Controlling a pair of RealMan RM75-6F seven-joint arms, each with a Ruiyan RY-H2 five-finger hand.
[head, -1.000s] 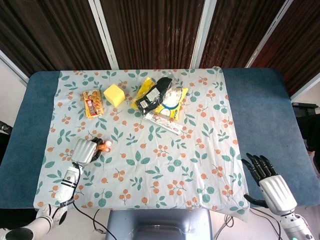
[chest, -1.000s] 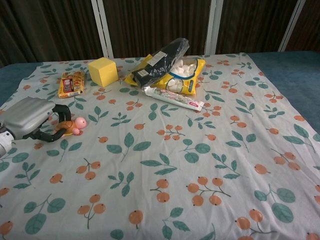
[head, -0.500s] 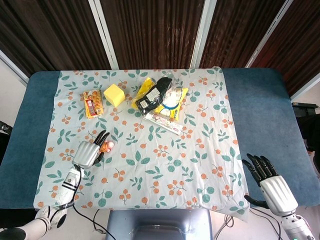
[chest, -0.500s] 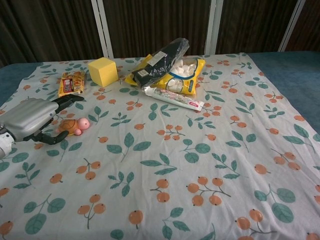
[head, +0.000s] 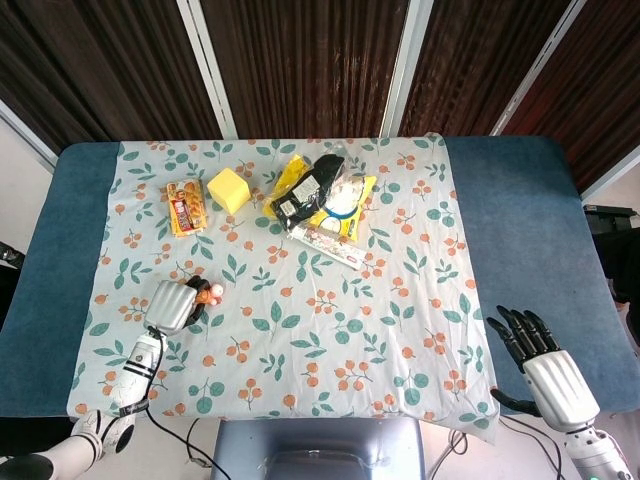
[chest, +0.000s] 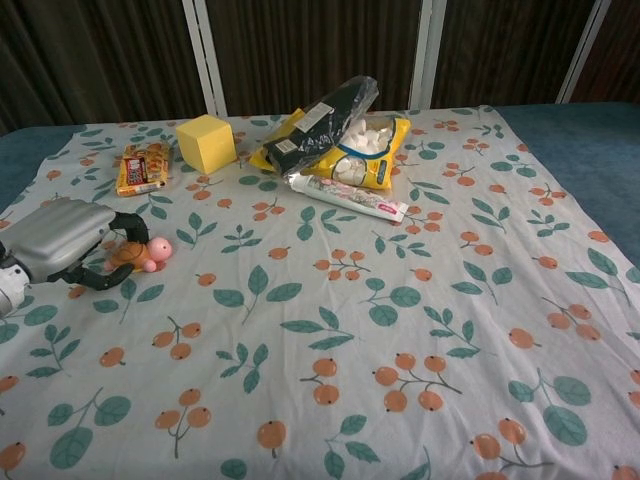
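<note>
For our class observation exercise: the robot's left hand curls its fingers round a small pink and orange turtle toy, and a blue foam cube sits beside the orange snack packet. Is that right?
Not quite. The foam cube is yellow, not blue, as the chest view shows. The rest holds: the left hand curls its fingers round the small pink and orange turtle toy, the cube beside the orange snack packet.

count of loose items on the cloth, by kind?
Toys: 1, turtle, in the left hand
Blocks: 1, yellow cube
Snack packs: 3, orange pack, yellow bag, black bag
Tubes: 1, toothpaste
Total: 6

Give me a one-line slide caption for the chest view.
Left robot hand curls its fingers around a small pink-headed turtle toy on a floral tablecloth, snacks beyond.
</note>
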